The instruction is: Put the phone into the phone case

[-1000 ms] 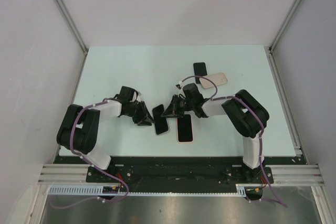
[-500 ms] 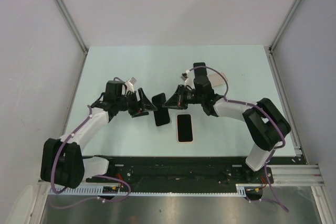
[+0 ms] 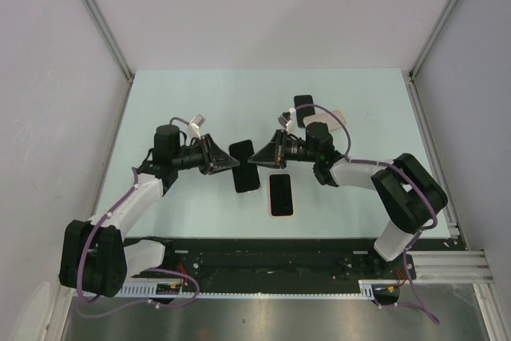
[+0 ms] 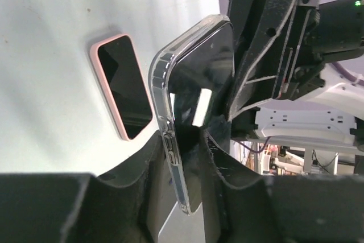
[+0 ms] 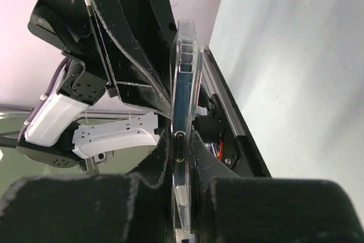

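A black phone in a clear case point(image 3: 244, 167) is held flat above the table between my two grippers. My left gripper point(image 3: 227, 159) is slightly open around the phone's left long side; in the left wrist view the cased phone point(image 4: 193, 101) stands between my fingers point(image 4: 182, 140). My right gripper point(image 3: 259, 155) is shut on the right long side; in the right wrist view the case point(image 5: 185, 83) shows edge-on, pinched at my gripper point(image 5: 181, 140). The two grippers face each other closely.
A phone in a pink case point(image 3: 280, 195) lies flat on the table just in front of the grippers and also shows in the left wrist view point(image 4: 120, 92). A black phone point(image 3: 303, 105) and a beige case point(image 3: 335, 120) lie at the back behind the right arm.
Both arms have stretched out and raised the cased phone away from the table's near side. The left arm has swung out to the left. The right gripper stays closed on it, the left slightly open.
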`<state>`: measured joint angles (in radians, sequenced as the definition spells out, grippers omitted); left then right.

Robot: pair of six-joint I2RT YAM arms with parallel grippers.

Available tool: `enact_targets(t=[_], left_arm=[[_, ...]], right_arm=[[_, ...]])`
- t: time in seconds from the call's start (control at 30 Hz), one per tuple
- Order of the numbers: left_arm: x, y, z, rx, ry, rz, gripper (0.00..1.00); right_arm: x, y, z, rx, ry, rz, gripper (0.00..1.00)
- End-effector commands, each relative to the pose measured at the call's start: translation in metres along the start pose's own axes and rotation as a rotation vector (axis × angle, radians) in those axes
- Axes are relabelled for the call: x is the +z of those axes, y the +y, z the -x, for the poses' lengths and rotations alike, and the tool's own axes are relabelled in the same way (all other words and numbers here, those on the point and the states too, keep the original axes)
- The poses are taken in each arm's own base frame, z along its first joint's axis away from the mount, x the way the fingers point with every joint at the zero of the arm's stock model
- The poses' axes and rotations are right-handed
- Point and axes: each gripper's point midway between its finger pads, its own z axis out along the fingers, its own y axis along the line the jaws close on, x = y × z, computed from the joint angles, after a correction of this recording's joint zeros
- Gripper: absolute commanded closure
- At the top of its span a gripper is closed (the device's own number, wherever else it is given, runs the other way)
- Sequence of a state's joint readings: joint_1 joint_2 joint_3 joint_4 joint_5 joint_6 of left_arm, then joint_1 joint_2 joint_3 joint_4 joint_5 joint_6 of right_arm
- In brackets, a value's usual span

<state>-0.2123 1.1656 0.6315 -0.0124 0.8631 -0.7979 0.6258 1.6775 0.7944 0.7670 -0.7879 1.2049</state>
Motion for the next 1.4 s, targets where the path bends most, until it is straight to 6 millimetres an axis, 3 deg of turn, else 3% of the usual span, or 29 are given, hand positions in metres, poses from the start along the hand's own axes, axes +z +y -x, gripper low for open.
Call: enact_targets(t=[0.0, 0.17, 0.27, 0.43, 0.63, 0.7, 0.73, 0.83, 0.93, 0.97, 1.07, 1.23, 1.33, 1.37], left_arm=[[-0.009, -0.05, 0.001, 0.091, 0.01, -0.189, 0.73], [-0.01, -0.059, 0.006, 0.093, -0.011, -0.234, 0.83], [-0.01, -0.064, 0.007, 0.074, -0.013, -0.272, 1.0], [-0.007, -0.059, 0.012, 0.046, -0.04, -0.247, 1.0], [-0.003, -0.05, 0.016, 0.028, -0.052, -0.207, 1.0], [-0.002, -0.047, 0.015, 0.023, -0.051, -0.2, 1.0], [-0.001, -0.047, 0.015, 0.027, -0.05, -0.201, 1.0], [-0.002, -0.046, 0.011, 0.038, -0.035, -0.204, 1.0], [-0.005, -0.045, 0.005, 0.063, -0.017, -0.197, 0.82], [-0.006, -0.045, 0.003, 0.069, -0.014, -0.198, 0.67], [-0.006, -0.044, -0.001, 0.071, -0.005, -0.2, 0.45], [0.001, -0.046, -0.01, 0.076, 0.041, -0.209, 0.42], [0.005, -0.047, -0.014, 0.07, 0.067, -0.21, 0.45], [0.006, -0.048, -0.015, 0.072, 0.073, -0.212, 0.5]], right_arm=[[-0.004, 0.046, -0.007, -0.073, 0.023, 0.149, 0.94], [-0.006, 0.047, -0.011, -0.066, 0.033, 0.171, 0.93], [-0.007, 0.047, -0.015, -0.069, 0.048, 0.174, 0.87], [-0.015, 0.041, -0.025, -0.062, 0.067, 0.159, 0.64], [-0.02, 0.025, -0.036, -0.048, 0.083, 0.102, 0.6], [-0.02, 0.023, -0.036, -0.049, 0.075, 0.095, 0.64], [-0.021, 0.023, -0.035, -0.053, 0.069, 0.095, 0.78], [-0.022, 0.027, -0.029, -0.065, 0.043, 0.11, 0.97], [-0.025, 0.037, -0.024, -0.074, 0.031, 0.147, 1.0], [-0.026, 0.039, -0.023, -0.074, 0.029, 0.154, 1.0], [-0.027, 0.043, -0.022, -0.075, 0.033, 0.176, 1.0], [-0.025, 0.047, -0.026, -0.061, 0.052, 0.215, 1.0], [-0.022, 0.045, -0.03, -0.052, 0.064, 0.212, 0.98], [-0.022, 0.045, -0.031, -0.055, 0.068, 0.212, 0.97]])
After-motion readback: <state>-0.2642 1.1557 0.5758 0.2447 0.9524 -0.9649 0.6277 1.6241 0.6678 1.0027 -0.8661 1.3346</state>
